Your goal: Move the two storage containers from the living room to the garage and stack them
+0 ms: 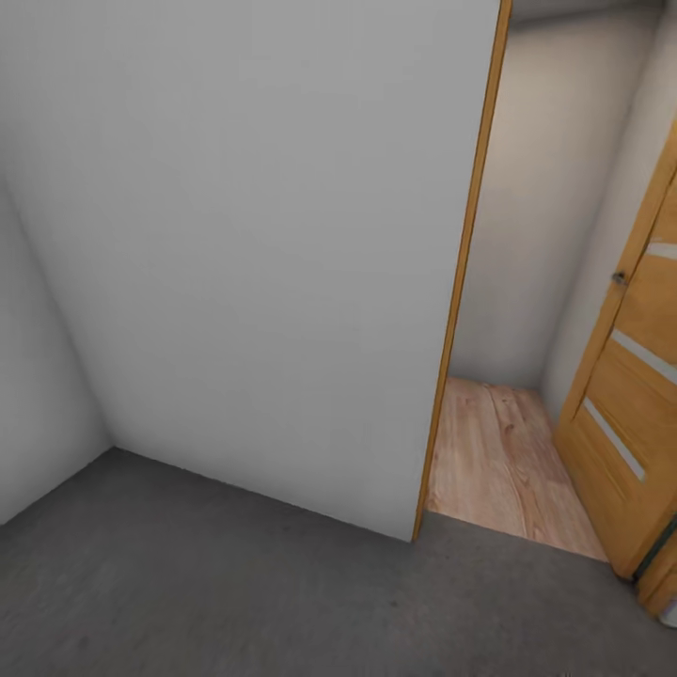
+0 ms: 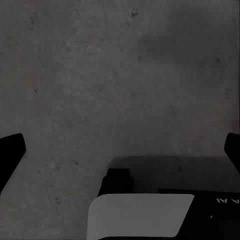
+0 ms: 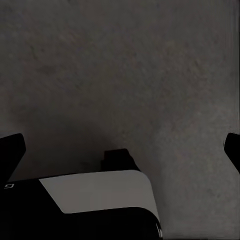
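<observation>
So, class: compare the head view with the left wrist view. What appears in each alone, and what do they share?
Head view alone: a white wall, an orange-wood door standing open, and light wood planks past the doorway. Left wrist view alone: the left claw, its dark fingertips wide apart with nothing between them, plus the robot's base below. Shared: the grey concrete floor.

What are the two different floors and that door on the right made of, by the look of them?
The grey floor looks like rough, matt concrete: mottled and speckled, with no seams. The floor beyond the doorway looks like light wood planks, with grain lines and board joints. The door seems to be orange-toned wood or veneer with pale frosted strips, perhaps glass.
</observation>
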Robot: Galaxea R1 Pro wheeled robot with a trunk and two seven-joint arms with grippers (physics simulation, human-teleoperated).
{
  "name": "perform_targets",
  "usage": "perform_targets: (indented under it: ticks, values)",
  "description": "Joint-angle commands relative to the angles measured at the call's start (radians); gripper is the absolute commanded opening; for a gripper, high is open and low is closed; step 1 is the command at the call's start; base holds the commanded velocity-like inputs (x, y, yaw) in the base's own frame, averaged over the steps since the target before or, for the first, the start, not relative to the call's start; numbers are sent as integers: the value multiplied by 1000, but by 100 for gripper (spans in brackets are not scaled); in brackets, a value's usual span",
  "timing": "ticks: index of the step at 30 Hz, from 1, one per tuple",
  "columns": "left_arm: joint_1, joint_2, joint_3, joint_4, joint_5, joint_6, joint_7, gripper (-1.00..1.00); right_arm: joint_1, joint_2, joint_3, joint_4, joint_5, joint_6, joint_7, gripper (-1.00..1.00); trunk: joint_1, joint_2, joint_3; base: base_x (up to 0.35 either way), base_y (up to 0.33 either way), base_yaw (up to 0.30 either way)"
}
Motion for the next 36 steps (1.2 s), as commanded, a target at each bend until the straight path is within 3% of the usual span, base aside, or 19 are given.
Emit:
perform_targets:
  ticks: [1, 25, 36]
  values:
    - [-1, 0, -8, 0, 7, 3, 3, 100, -1, 1, 8, 3, -10, -6, 0, 100, 0, -1, -1, 0, 0, -249]
    - [-1, 1, -8, 0, 7, 3, 3, 100, -1, 1, 8, 3, -10, -12, 0, 100, 0, -1, -1, 0, 0, -249]
    - [-1, 1, -8, 0, 7, 3, 3, 100, -1, 1, 9, 3, -3, -14, 0, 100, 0, -1, -1, 0, 0, -30]
